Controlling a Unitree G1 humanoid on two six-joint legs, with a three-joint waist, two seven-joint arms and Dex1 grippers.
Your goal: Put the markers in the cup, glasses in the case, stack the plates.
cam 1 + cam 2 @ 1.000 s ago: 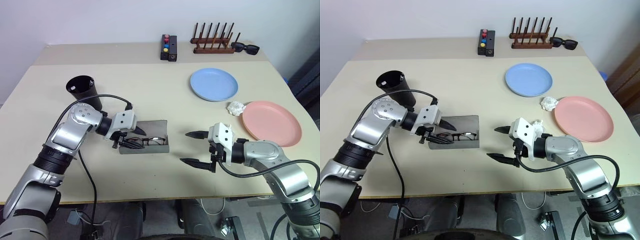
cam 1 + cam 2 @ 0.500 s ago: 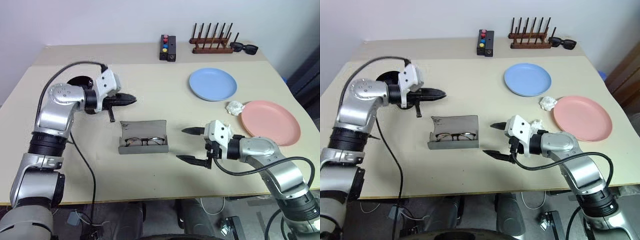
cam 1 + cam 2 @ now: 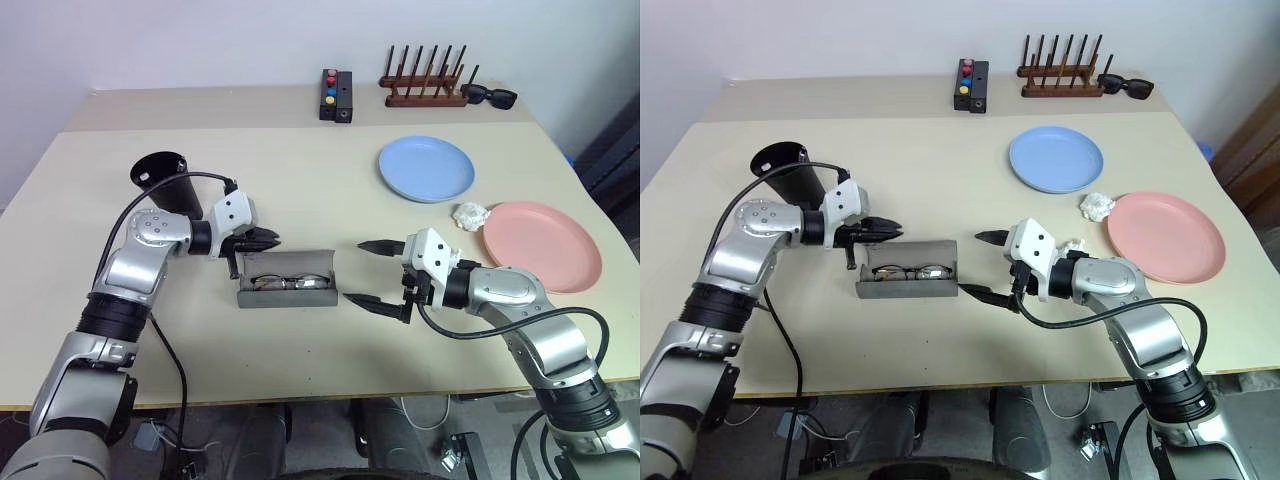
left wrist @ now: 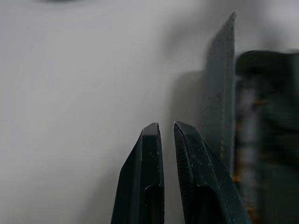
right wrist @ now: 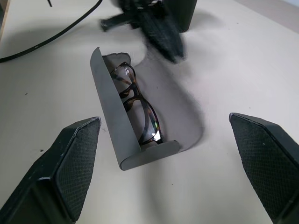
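Observation:
The grey case [image 3: 288, 296] lies open mid-table with the glasses [image 3: 287, 283] inside, lenses showing in the right wrist view [image 5: 140, 109]. My left gripper [image 3: 268, 240] is shut and empty. Its tips are at the back left corner of the case, by the lid [image 4: 219, 93]; whether they touch it I cannot tell. My right gripper [image 3: 357, 272] is open and level just past the case's right end, with nothing between its fingers [image 5: 70, 172]. The black cup [image 3: 165, 180] stands upright behind the left arm. The blue plate [image 3: 427, 168] and pink plate [image 3: 543, 245] lie apart at the right. The markers are out of view.
A crumpled white paper [image 3: 470, 215] lies between the two plates. At the back edge stand a wooden peg rack [image 3: 425, 88], black sunglasses [image 3: 490, 96] and a black box with coloured buttons [image 3: 336, 95]. A cable loops from the left wrist.
My left gripper swung toward the cup, then came back to the case's back left corner and shut. My right gripper slid left to the case's right end.

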